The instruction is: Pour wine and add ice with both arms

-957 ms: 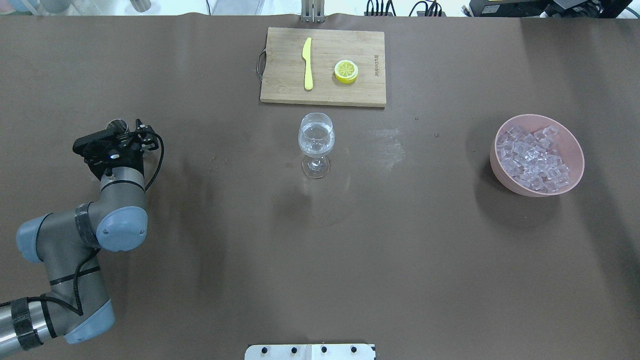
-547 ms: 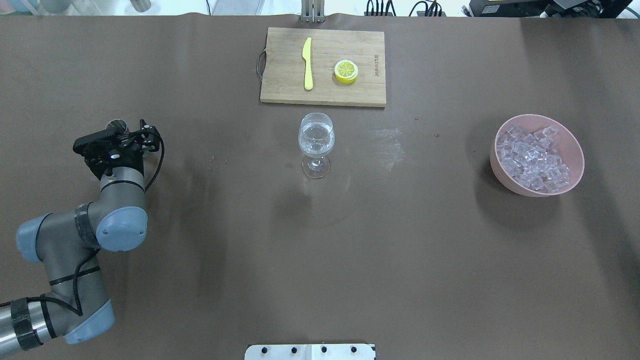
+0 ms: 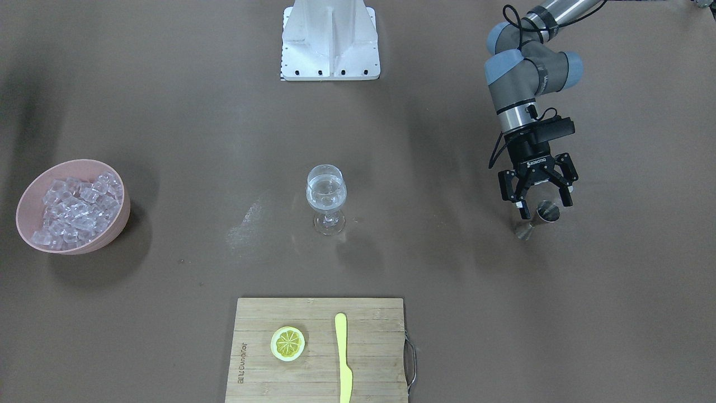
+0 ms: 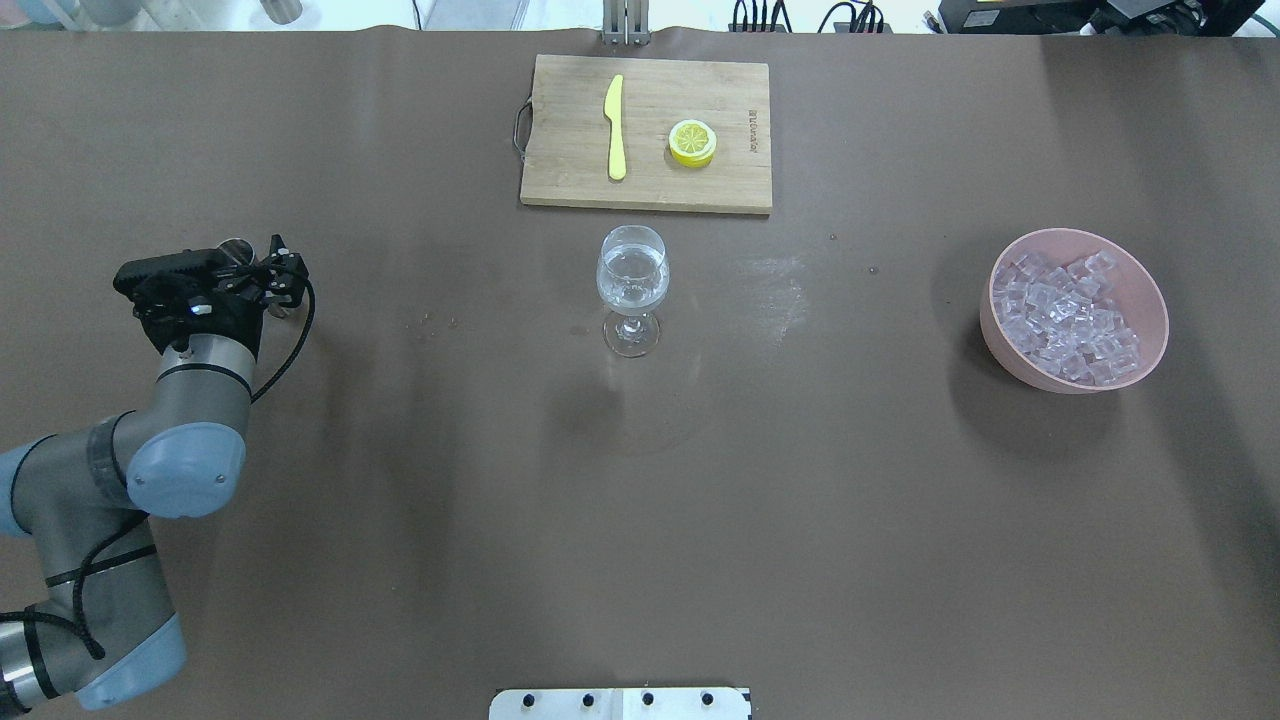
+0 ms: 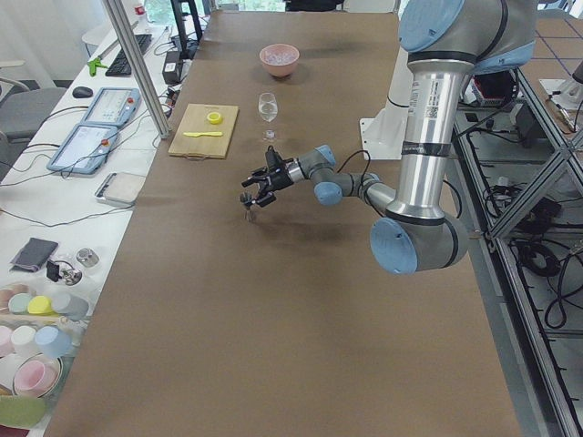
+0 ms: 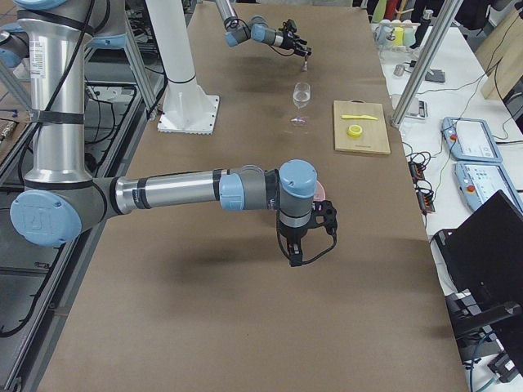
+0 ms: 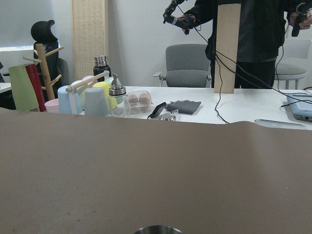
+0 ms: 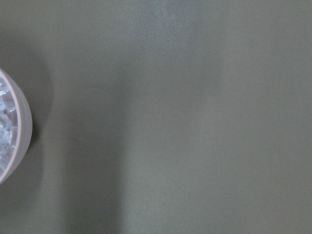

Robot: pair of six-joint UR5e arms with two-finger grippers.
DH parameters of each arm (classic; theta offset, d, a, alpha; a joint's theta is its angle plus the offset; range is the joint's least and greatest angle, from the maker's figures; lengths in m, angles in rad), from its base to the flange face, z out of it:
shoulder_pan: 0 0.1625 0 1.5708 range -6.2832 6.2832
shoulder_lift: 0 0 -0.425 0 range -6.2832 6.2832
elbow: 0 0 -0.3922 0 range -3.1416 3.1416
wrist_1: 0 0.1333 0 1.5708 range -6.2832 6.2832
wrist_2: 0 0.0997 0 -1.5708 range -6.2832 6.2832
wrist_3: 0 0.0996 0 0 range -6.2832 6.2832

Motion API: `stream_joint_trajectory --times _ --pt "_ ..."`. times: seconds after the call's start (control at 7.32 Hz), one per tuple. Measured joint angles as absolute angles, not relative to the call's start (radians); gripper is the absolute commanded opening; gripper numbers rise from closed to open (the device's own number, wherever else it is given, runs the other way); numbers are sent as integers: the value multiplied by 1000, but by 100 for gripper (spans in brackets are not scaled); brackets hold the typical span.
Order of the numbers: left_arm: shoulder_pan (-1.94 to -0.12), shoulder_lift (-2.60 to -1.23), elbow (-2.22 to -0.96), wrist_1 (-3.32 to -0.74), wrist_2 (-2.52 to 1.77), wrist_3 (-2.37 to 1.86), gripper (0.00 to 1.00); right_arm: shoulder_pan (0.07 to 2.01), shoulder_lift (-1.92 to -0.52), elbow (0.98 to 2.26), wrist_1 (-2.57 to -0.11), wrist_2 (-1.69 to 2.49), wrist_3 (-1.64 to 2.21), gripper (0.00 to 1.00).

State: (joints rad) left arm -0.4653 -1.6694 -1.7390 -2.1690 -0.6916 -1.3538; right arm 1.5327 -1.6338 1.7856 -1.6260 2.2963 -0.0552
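My left gripper [image 3: 543, 204] is open, its fingers just above a small metal jigger [image 3: 546, 213] that stands on the table. It also shows in the overhead view [image 4: 250, 268], by the jigger [image 4: 236, 247]. A wine glass [image 4: 632, 280] holding clear liquid stands mid-table. The ice [image 4: 1062, 318] fills a pink bowl [image 4: 1146, 290] at the right. My right gripper [image 6: 301, 250] hangs over the table near the bowl, and it is open. The right wrist view shows only the bowl's edge [image 8: 17, 141].
A wooden cutting board [image 4: 700, 185] with a yellow knife [image 4: 615, 128] and a lemon slice [image 4: 692, 142] lies at the far edge behind the glass. The white stand [image 3: 330, 42] sits at the robot's side. A person [image 7: 253, 34] stands beyond the table's far side.
My left arm has risen a little, carrying the gripper body upward. The jigger, glass and bowl have not moved.
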Motion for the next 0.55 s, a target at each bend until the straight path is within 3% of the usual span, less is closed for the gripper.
stream_joint_trajectory --times 0.55 --pt "-526 -1632 -1855 -2210 -889 -1117 99 1532 -1631 1789 -1626 2296 -44 100"
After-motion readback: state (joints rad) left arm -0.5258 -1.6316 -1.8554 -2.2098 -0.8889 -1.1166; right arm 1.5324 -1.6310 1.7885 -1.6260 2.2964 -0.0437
